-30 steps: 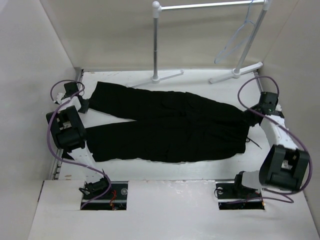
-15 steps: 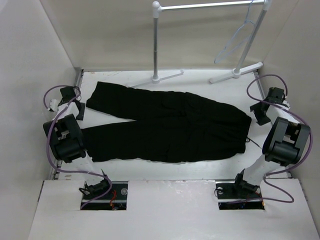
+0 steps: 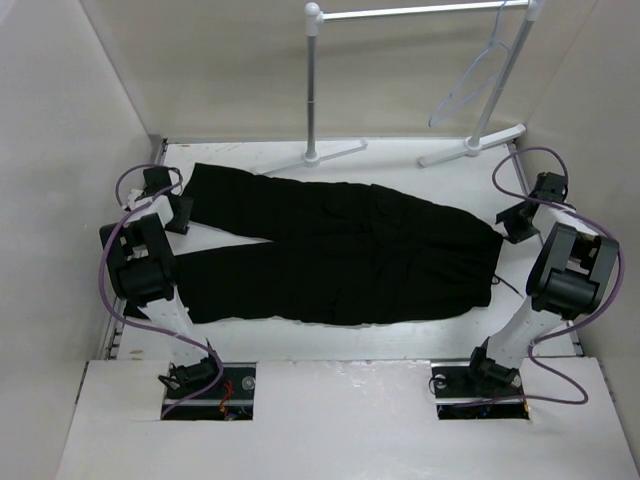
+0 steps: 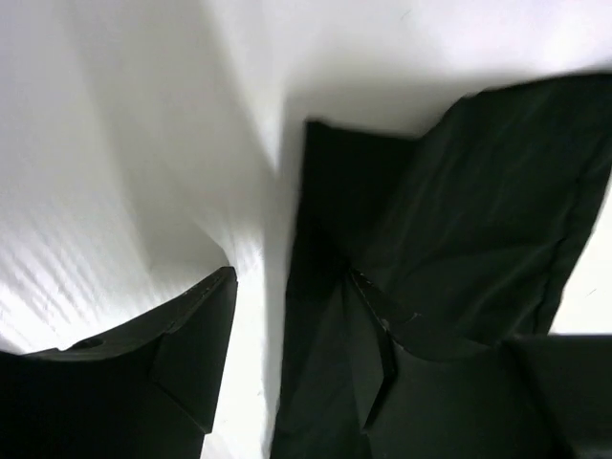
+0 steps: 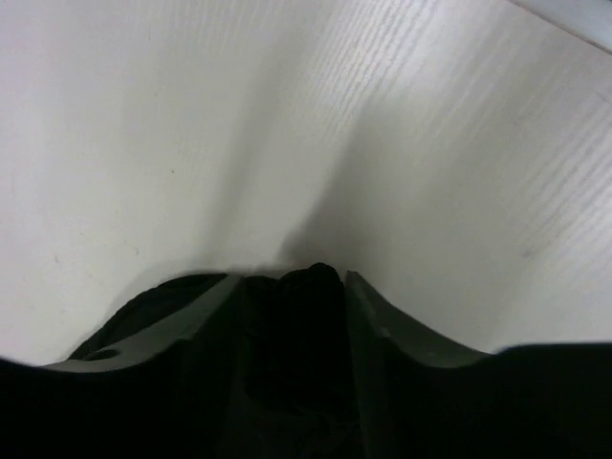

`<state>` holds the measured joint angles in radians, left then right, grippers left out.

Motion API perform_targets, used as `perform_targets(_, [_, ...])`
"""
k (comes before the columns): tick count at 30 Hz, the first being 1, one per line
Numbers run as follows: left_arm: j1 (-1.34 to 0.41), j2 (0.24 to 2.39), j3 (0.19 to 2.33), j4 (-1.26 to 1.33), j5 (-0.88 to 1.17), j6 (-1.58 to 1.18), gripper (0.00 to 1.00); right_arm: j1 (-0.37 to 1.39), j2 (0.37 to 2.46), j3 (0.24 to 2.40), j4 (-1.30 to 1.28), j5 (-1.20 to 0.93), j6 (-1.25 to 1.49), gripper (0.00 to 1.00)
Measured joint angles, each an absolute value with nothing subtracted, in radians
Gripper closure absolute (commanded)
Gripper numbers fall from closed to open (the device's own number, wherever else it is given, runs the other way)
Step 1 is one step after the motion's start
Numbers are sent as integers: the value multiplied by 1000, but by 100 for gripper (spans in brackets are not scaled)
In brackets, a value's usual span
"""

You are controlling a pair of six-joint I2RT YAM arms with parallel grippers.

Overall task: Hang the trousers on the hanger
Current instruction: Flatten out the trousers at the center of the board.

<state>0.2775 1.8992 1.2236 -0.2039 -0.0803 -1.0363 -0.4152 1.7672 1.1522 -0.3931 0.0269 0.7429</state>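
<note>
Left gripper (image 3: 180, 212): I log it back in from the upper-left table edge since half a second ago. Its jaws are apart and one finger is over a leg cuff of the trousers (image 3: 340, 250), which lie flat across mid-frame, so a cuff grab looks to be next. Right gripper (image 3: 517, 222): shifted and lowered, just beside the waistband at right, with a dark lump between its fingers, and I cannot tell whether it is closed. Hanger (image 3: 470, 88): upper right, hooked on the rack (image 3: 313, 90), well apart from the cloth, and the rack's slanted post and feet crowd the approach.

left hand (image 3: 183, 214) back at trousers (image 3: 340, 255) hem, right arm (image 3: 570, 272) — low beside the waistband
</note>
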Motion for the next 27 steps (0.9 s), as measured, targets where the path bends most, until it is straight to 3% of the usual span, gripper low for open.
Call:
perform_targets(6, [279, 1940, 1271, -195, -75, -1034, 56, -405, 1843, 1203, -414, -3, 744, 86])
perform_targets(12, [281, 1945, 1276, -190, -75, -1033, 60, -402, 1881, 1298, -426, -23, 752, 94])
perform_targets(14, [284, 1945, 1272, -187, -75, -1033, 60, -398, 1888, 1336, -424, -27, 756, 92])
perform_targets(18, [284, 1914, 1234, -177, -75, -1034, 57, -384, 1907, 1415, -431, -4, 761, 50])
perform_targets(21, [284, 1887, 1202, -185, -76, -1034, 55, -375, 1879, 1386, -424, 43, 751, 38])
perform_targets(24, [283, 1874, 1192, -192, -78, -1034, 54, -374, 1840, 1307, -418, 56, 743, 35])
perform_targets(27, [282, 1869, 1190, -192, -78, -1033, 52, -377, 1851, 1280, -418, 41, 732, 46])
